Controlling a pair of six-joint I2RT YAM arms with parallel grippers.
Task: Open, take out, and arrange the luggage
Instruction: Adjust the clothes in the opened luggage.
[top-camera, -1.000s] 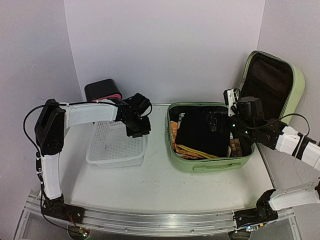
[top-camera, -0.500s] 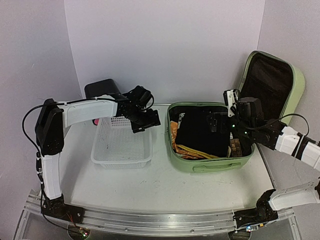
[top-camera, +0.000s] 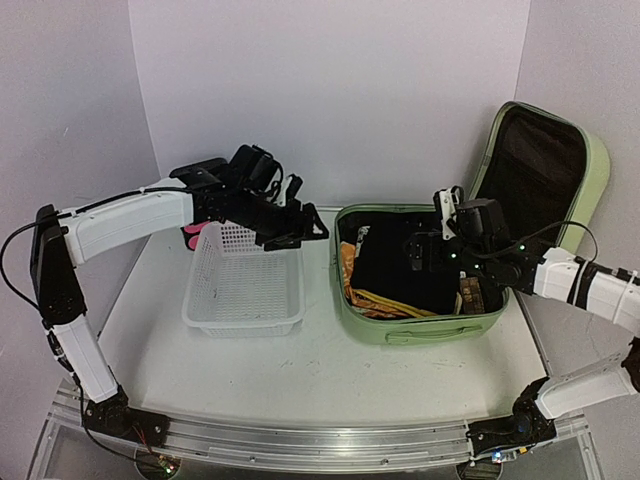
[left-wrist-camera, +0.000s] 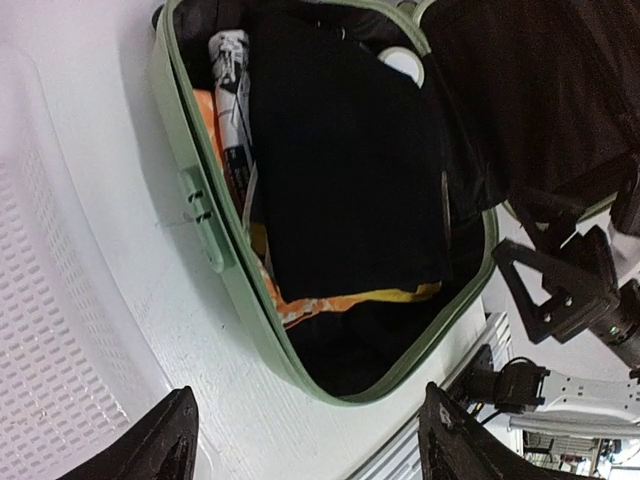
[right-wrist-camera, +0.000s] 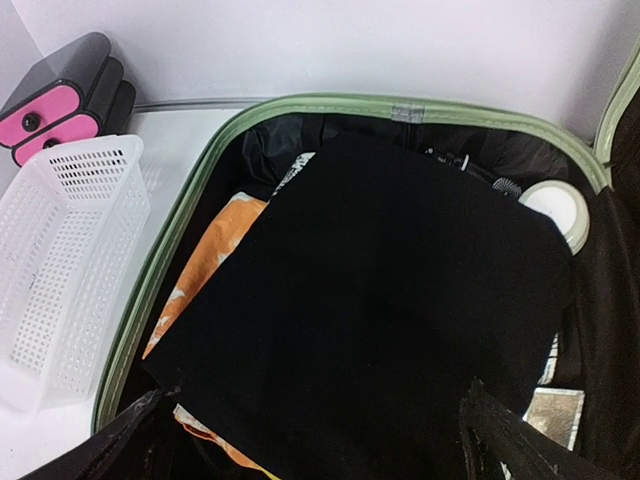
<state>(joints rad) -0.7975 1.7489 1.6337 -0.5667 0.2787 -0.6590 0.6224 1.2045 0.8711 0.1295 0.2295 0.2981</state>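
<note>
Smoothly rounded green luggage (top-camera: 415, 330) holds black fabric (top-camera: 400, 265).

Orange cloth (right-wrist-camera: 205, 262) — mostly under black fabric (right-wrist-camera: 380, 300) — in luggage (right-wrist-camera: 330, 103)

The luggage (top-camera: 420, 330) is light green, the perforated basket (top-camera: 245, 290) white.

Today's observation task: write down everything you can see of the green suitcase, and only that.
The light-green hard-shell suitcase lies open on the white table, to the right of the white basket. Its lid stands up at the back right, lined with black fabric. The base has rounded corners and a handle on its near wall. Inside, a flat black cloth lies over orange patterned fabric, with a white round item in one far corner.
</note>
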